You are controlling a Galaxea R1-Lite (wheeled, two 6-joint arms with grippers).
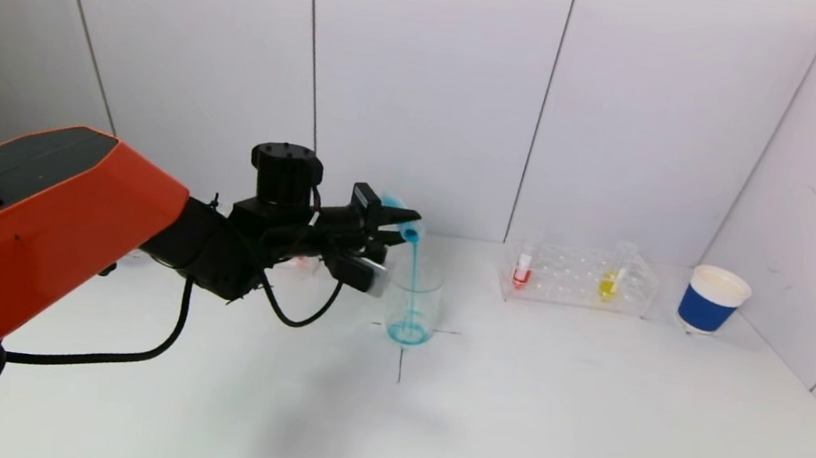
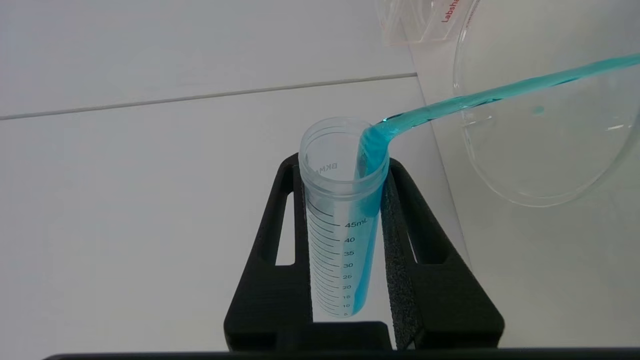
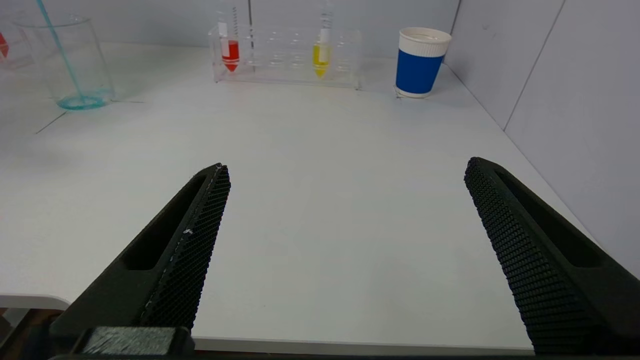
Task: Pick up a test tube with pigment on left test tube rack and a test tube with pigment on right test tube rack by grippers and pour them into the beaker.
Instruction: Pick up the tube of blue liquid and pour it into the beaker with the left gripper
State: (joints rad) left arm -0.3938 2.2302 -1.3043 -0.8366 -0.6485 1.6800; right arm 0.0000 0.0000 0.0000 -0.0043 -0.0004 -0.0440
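My left gripper [image 1: 396, 229] is shut on a clear graduated test tube [image 2: 342, 215] with blue pigment, tilted over the glass beaker [image 1: 412, 302]. A blue stream [image 1: 413, 277] runs from the tube's mouth into the beaker, where blue liquid pools at the bottom. The beaker's rim also shows in the left wrist view [image 2: 545, 192]. The right rack [image 1: 579, 279] at the back holds a red tube [image 1: 522, 270] and a yellow tube [image 1: 611, 282]. My right gripper [image 3: 345, 172] is open and empty above the table's front edge, out of the head view. The left rack is mostly hidden behind my left arm.
A blue and white paper cup [image 1: 712, 301] stands at the back right beside the right rack. White walls close the back and right side. A black cross mark [image 1: 402, 354] lies on the table under the beaker.
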